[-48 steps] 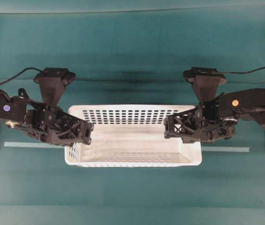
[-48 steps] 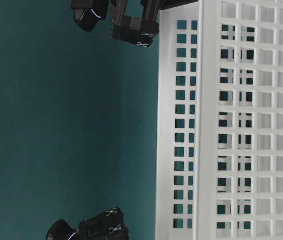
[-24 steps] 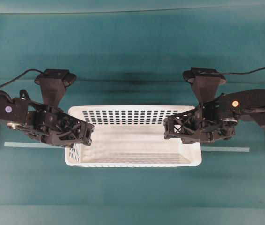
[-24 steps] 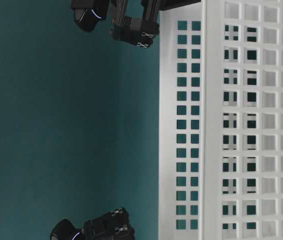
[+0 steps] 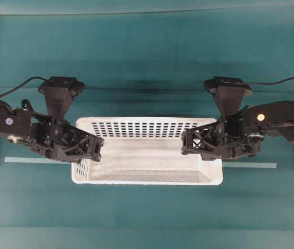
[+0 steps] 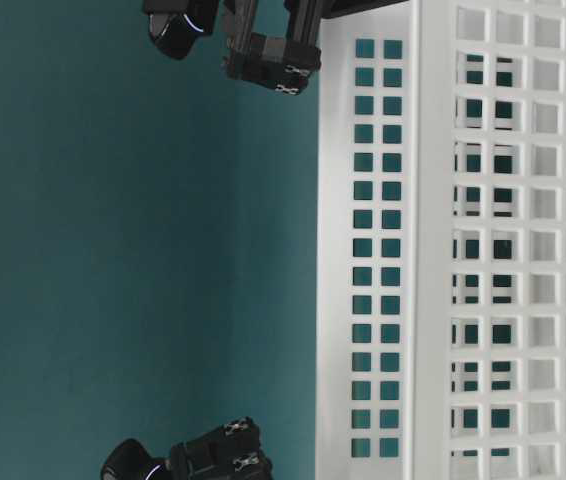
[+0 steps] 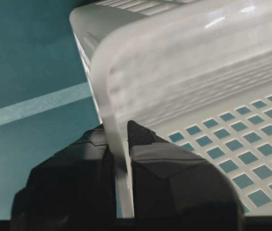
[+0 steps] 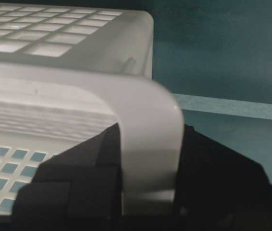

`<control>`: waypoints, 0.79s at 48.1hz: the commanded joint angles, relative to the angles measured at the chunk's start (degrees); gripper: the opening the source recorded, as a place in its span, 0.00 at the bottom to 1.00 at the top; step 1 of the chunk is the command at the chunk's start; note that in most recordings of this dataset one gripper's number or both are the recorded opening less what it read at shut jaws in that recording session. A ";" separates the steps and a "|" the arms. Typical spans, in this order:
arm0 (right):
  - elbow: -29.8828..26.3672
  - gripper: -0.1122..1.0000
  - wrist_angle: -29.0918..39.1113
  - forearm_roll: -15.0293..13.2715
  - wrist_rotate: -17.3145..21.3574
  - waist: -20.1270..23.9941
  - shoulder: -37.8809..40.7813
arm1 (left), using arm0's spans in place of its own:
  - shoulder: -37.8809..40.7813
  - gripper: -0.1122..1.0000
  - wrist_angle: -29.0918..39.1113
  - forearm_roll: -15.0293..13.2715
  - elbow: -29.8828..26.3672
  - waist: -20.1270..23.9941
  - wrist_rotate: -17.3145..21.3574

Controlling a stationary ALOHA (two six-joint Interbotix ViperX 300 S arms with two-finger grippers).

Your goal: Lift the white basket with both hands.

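You see the left black strut-built gripper (image 5: pixel 96 149) pinching the left end wall of the large white perforated plastic basket (image 5: pixel 147 155), one finger (image 7: pixel 169 178) inside, and the right black gripper (image 5: pixel 187 143) clamped over its rolled right rim. The smooth-floored basket rests between them on the teal cloth table (image 5: pixel 147 62), slightly farther from the pale tape strip (image 5: pixel 32 160) than a second ago.

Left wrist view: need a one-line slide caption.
Left gripper shut on the rolled rim of the white basket, one finger inside the perforated wall, one outside, above the teal table and its pale tape line.

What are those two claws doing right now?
Left gripper: shut on the white basket's rim.
Right gripper: shut on the basket's opposite rim.
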 commanded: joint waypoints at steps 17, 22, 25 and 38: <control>0.53 0.25 -2.20 -1.05 -0.53 1.23 1.05 | 0.70 0.28 -4.13 0.35 -0.35 -0.53 2.29; 0.62 0.32 -3.08 -1.14 -0.35 1.14 1.05 | 0.70 0.49 -4.13 0.35 -0.26 -0.53 2.29; 0.62 0.42 -3.16 -1.05 -0.18 1.23 0.97 | 0.70 0.64 -4.13 0.44 -0.26 -0.44 2.29; 0.62 0.96 -2.55 -1.14 0.00 0.79 0.97 | 0.62 0.87 -4.13 0.44 -0.18 -0.09 2.37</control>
